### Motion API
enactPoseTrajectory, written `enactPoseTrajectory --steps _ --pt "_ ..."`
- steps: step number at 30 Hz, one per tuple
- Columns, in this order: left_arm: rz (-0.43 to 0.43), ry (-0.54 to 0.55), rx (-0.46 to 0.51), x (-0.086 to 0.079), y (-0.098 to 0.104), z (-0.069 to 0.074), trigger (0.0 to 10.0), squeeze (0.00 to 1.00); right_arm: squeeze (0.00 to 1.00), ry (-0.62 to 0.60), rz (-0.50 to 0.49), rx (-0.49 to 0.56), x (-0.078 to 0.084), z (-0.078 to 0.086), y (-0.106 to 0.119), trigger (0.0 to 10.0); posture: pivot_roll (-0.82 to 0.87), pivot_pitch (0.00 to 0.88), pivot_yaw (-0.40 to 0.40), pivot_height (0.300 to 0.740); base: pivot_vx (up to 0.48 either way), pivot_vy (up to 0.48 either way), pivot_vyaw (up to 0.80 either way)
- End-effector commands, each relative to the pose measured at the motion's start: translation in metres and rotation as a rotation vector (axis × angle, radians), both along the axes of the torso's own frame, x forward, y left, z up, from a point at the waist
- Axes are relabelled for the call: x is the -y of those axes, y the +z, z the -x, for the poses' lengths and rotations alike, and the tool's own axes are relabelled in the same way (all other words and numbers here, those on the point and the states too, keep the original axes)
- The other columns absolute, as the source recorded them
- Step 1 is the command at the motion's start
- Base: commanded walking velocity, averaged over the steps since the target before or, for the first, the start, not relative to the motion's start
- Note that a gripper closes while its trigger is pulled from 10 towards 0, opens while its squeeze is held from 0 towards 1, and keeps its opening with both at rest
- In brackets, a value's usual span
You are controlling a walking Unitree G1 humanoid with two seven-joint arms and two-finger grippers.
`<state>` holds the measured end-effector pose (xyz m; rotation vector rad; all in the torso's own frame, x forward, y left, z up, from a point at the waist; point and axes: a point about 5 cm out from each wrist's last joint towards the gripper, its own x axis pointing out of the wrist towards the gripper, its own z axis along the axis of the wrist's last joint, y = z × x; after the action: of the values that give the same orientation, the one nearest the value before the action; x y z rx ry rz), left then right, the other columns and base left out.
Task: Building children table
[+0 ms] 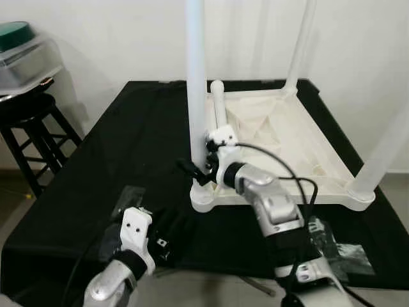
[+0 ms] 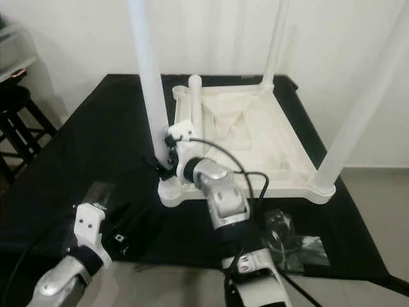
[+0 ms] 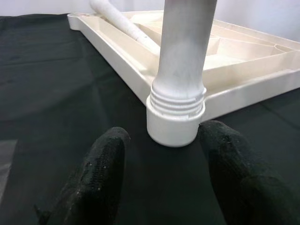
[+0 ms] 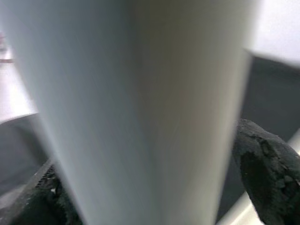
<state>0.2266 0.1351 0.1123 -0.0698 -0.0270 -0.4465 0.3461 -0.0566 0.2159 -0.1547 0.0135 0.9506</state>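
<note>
Black cloth (image 1: 115, 147) covered the work surface against a white wall; a dark stool (image 1: 29, 128) with a clear lidded container (image 1: 25, 57) on it stood off beyond the left gripper's outer side.

Child's table top (image 1: 300, 137), white plastic, lay upside down on the cloth. Three legs stood upright in its corner sockets. A fourth leg (image 1: 219, 105) lay loose inside the tray, just behind the right gripper.

Right gripper (image 1: 198, 167): reached across to the near-left corner leg (image 1: 196, 83), black fingers either side of it low on the shaft, just above the socket (image 1: 204, 195). The wrist camera had the leg between the pads (image 4: 267, 173), fingers open around it.

Left gripper (image 3: 164, 154): low over the cloth, well short of the same corner, fingers (image 3: 101, 173) spread wide with nothing between them. The socket sat just ahead of its fingertips, the leg's ribbed base seated in it.

Crumpled clear plastic bags (image 1: 335, 246) lay on the cloth beside the right arm's elbow; a flat clear sheet (image 1: 128, 201) lay just ahead of the left wrist.
</note>
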Motion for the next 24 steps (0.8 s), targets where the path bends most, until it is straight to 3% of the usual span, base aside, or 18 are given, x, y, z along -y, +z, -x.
enactPoseTrajectory --steps 1,4,6,8,12,13,14,24 --pt "-0.004 0.001 -0.025 -0.001 -0.004 0.000 10.0 0.00 0.00 0.204 0.097 0.041 -0.004 0.003 -0.003 10.0 -0.01 0.049 0.034 0.740 0.000 0.000 0.00" --pt "-0.006 0.002 -0.025 -0.001 -0.004 -0.002 10.0 0.00 0.00 0.298 0.155 0.041 -0.001 0.000 -0.004 10.0 -0.01 0.045 0.034 0.740 0.000 0.000 0.00" --pt "-0.011 0.003 -0.026 -0.001 -0.005 -0.003 10.0 0.00 0.00 0.411 0.159 0.012 0.001 -0.002 -0.004 10.0 0.00 0.040 0.032 0.740 0.000 0.000 0.00" --pt "-0.013 0.004 -0.026 -0.001 -0.005 -0.003 10.0 0.00 0.00 0.450 0.157 -0.001 0.002 -0.002 -0.004 10.0 0.00 0.040 0.032 0.740 0.000 0.000 0.00" --pt "-0.017 0.004 -0.029 0.000 -0.006 -0.004 10.0 0.00 0.00 0.396 0.122 -0.079 0.002 -0.017 -0.008 10.0 0.01 0.032 0.026 0.740 0.000 0.000 0.00" --pt "-0.018 0.004 -0.029 0.000 -0.006 -0.004 10.0 0.00 0.00 0.376 0.122 -0.100 0.002 -0.021 -0.011 2.0 0.01 0.031 0.025 0.740 0.000 0.000 0.00" --pt "-0.018 0.003 -0.030 0.000 -0.006 -0.005 10.0 0.00 0.00 0.385 0.126 -0.121 0.002 -0.021 -0.015 0.0 0.01 0.031 0.025 0.740 0.000 0.000 0.00" --pt "-0.012 -0.001 -0.032 0.001 -0.006 -0.005 10.0 0.00 0.00 0.440 0.133 -0.151 0.013 -0.021 -0.025 0.0 0.00 0.038 0.027 0.740 0.000 0.000 0.00"
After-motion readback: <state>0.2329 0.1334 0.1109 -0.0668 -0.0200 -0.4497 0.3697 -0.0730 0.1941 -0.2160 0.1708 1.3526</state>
